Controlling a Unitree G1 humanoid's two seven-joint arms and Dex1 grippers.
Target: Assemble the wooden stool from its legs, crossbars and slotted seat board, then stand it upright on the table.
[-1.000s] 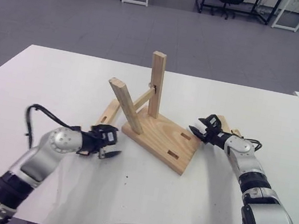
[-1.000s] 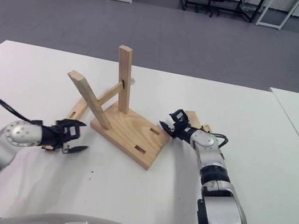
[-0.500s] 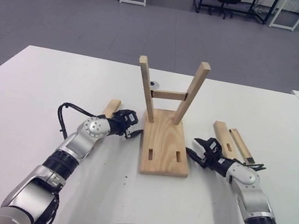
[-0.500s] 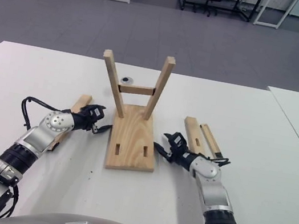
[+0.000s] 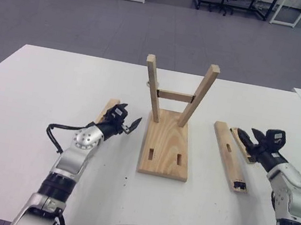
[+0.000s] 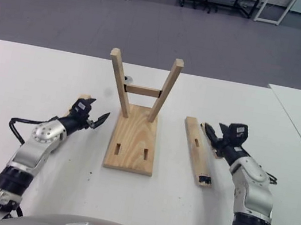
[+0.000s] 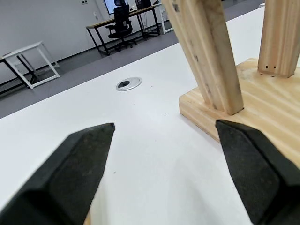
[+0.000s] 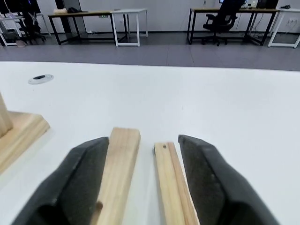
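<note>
White bench (image 5: pixel 36 98), pale wooden slotted seat board (image 5: pixel 166 150) centre; L pincer (image 5: pixel 129 117) wide, R pincer (image 5: pixel 246 133) part open near loose pale wooden leg (image 5: pixel 230 156).

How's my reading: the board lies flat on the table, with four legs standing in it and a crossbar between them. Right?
Not quite: only two legs stand in the board, not four. The left eye view shows it: the two slots nearer the robot are empty. The rest holds: the board lies flat on the table and a crossbar joins the legs.
</note>
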